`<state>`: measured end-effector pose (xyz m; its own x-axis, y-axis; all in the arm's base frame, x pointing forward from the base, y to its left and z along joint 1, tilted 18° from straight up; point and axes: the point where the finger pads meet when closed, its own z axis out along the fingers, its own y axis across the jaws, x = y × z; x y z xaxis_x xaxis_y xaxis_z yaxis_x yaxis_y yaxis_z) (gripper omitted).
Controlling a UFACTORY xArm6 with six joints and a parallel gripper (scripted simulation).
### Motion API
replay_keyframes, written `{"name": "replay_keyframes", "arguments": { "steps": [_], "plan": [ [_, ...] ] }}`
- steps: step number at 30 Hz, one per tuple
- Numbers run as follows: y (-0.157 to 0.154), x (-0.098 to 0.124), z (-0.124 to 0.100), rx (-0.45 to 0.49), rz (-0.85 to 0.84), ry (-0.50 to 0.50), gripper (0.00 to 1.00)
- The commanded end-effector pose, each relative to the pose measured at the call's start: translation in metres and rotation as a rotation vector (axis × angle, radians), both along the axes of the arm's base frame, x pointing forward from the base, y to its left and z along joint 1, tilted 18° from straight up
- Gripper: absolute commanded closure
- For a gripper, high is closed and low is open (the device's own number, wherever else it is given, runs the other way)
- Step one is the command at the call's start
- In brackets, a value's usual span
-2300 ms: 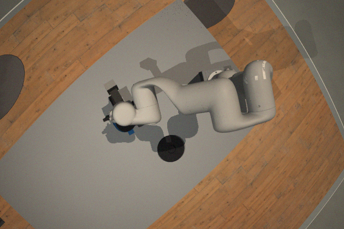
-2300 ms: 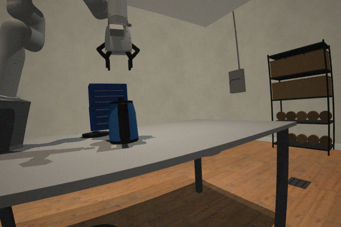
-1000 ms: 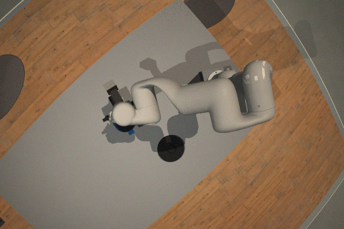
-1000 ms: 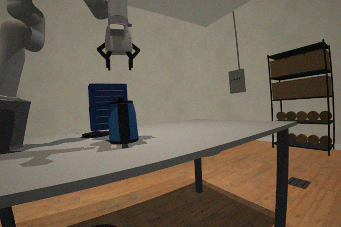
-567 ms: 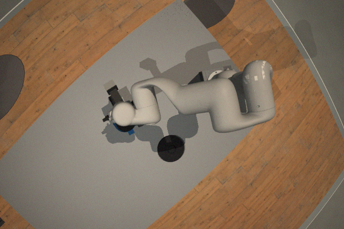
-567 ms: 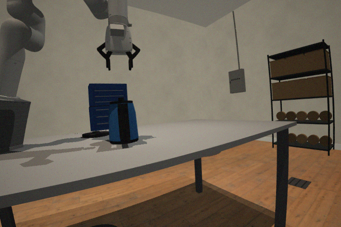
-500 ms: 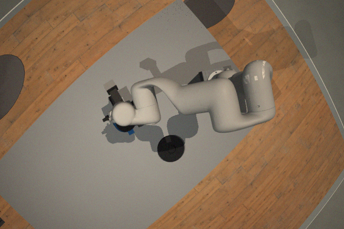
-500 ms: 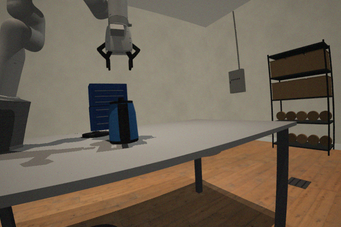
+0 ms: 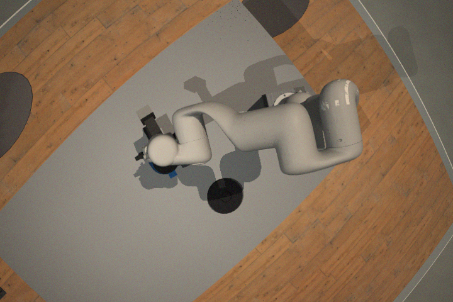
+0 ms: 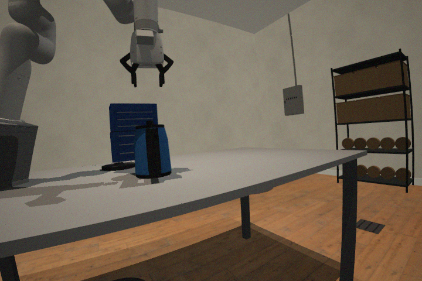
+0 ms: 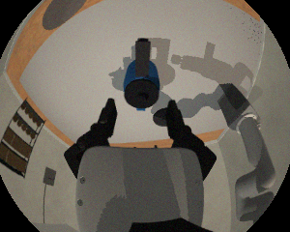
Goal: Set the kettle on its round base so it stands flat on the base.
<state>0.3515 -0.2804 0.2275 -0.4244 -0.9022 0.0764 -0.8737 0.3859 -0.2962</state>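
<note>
Exterior view: pale gray tabletop (image 9: 102, 231) (image 10: 251, 165) (image 11: 77, 68) spans the workspace, w/ the white xArm (image 9: 262, 131) (image 10: 10, 66) (image 11: 261, 145) mounted at one end and reaching out over it. Bkgd: blue drawer cabinet (image 10: 133, 114), seen past the kettle. Gripper (image 9: 162, 160) (image 10: 147, 84) (image 11: 141, 106) hangs in the air, pointing down, fingers spread wide, tho not to the full; nothing btwn them, nothing touched. Below, w/ a gap, blue-and-black kettle (image 9: 165, 168) (image 10: 164, 152) (image 11: 153, 77) stands upright on the tabletop, off its base, black handle (image 9: 152, 126) (image 10: 152, 152) (image 11: 143, 58) out to one side. Round black base (image 9: 216, 202) (image 10: 118, 166) (image 11: 160, 117) lies flat nearby, apart from the kettle, its low stud (image 9: 226, 197) facing up at center, per top cam. Smallest up top: dark lid knob (image 10: 149, 123) (image 11: 143, 95), below gripper level.
</note>
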Motion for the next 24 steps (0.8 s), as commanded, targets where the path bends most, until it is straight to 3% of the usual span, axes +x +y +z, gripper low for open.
{"name": "replay_keyframes", "arguments": {
  "steps": [1, 18, 24],
  "plan": [
    [-0.001, 0.001, 0.002, -0.003, 0.0, -0.003, 0.19],
    [-0.004, 0.005, -0.016, -0.003, 0.0, -0.003, 0.19],
    [-0.009, 0.011, -0.04, -0.003, 0.0, -0.003, 0.19]
  ]
}}
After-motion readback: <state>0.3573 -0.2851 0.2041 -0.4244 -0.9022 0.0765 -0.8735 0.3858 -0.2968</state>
